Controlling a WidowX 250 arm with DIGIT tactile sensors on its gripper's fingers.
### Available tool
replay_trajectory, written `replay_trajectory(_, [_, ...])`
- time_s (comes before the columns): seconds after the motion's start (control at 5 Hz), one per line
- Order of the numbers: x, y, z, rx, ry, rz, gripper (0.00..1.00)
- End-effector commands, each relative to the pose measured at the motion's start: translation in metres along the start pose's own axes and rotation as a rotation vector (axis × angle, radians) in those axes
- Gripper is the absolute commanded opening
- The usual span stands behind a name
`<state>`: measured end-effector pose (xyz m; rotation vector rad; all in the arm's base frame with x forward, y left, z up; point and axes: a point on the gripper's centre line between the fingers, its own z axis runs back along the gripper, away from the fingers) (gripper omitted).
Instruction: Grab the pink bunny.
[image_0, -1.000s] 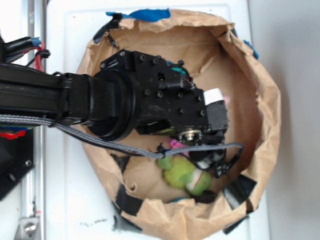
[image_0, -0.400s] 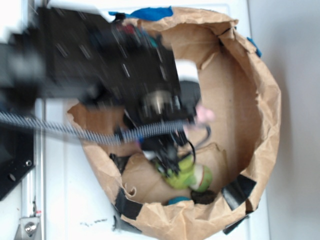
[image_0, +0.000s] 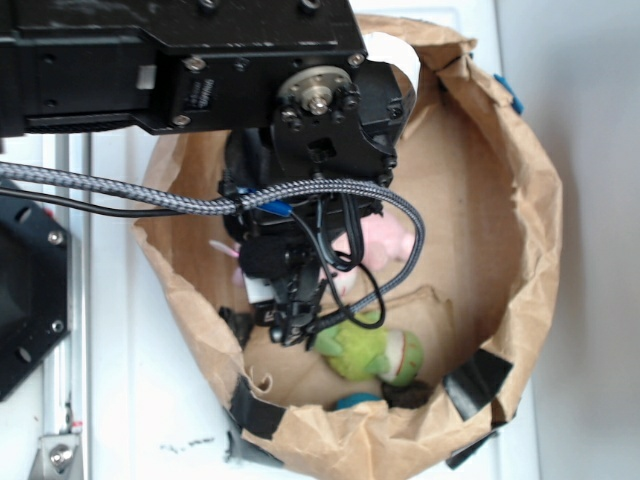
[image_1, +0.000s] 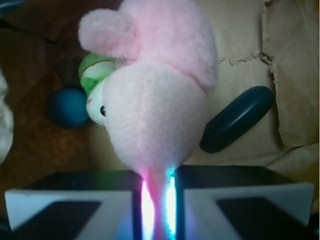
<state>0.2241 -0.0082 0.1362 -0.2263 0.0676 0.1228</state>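
Currently logged, item by item.

Gripper (image_1: 157, 200): jaws nearly closed, pinching a thin pink strip of the bunny between them, probably an ear or a fold of plush, though which cannot be told. From the exterior view the fingers show below the wrist housing, partly crossed by cables.

Bunny (image_1: 157, 107): pale pink plush, hanging from the jaws inside the paper bag (image_0: 520, 230). In the wrist view it fills the middle, tapering to a narrow neck at the jaws and widening away from them. Long axis: runs straight out from the jaws, the bulk pointing away from the gripper toward the bag floor, with one rounded lobe at the far end tipped left. Exterior view shows only a pink patch (image_0: 385, 238) beside the gripper.

Other contents: green plush (image_0: 375, 350), partly behind the bunny in the wrist view; blue ball (image_1: 67, 107); dark oblong (image_1: 237, 119) on the bag floor, apart from the bunny.

Risks, as judged:
- Slip. The hold is on a thin strip only; the full weight hangs below it, so a jerk or swing could pull the fabric free.
- Snag. The bag's crumpled walls stand near; a sideways move could drag the bunny against them.
- Whether the bunny touches the green plush cannot be told.
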Motion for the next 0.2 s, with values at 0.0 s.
replay_trajectory(0.0, [0.0193,0.0132,0.0173,0.054,-0.167,0.054,0.0])
